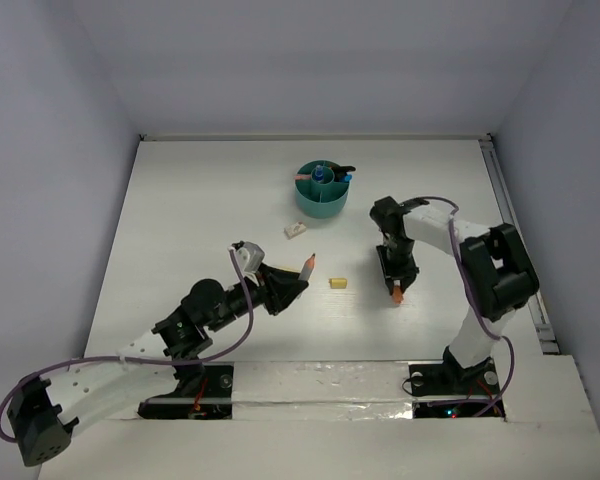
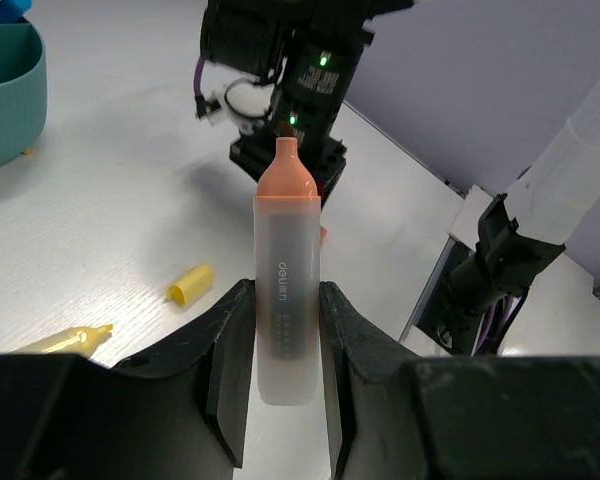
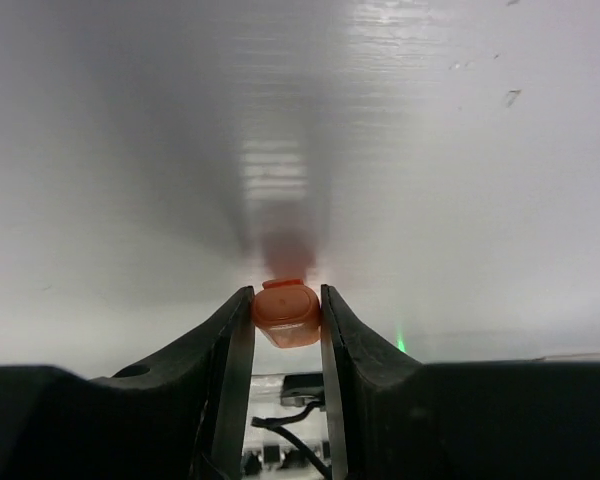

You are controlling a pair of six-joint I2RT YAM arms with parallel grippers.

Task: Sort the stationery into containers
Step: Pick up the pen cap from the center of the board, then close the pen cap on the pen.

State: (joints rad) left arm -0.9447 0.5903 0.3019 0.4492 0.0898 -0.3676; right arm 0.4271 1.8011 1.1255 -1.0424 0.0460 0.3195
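My left pincer is clamped on a grey-bodied highlighter with an orange tip, held up off the surface and pointing toward the right arm. My right pincer is closed on a small orange piece, probably a cap, its 2 fingers pressed to its sides low over the surface. The teal organizer stands toward the far side with a few pens in it. A white eraser lies near it, and a yellow cap lies between the 2 pincers.
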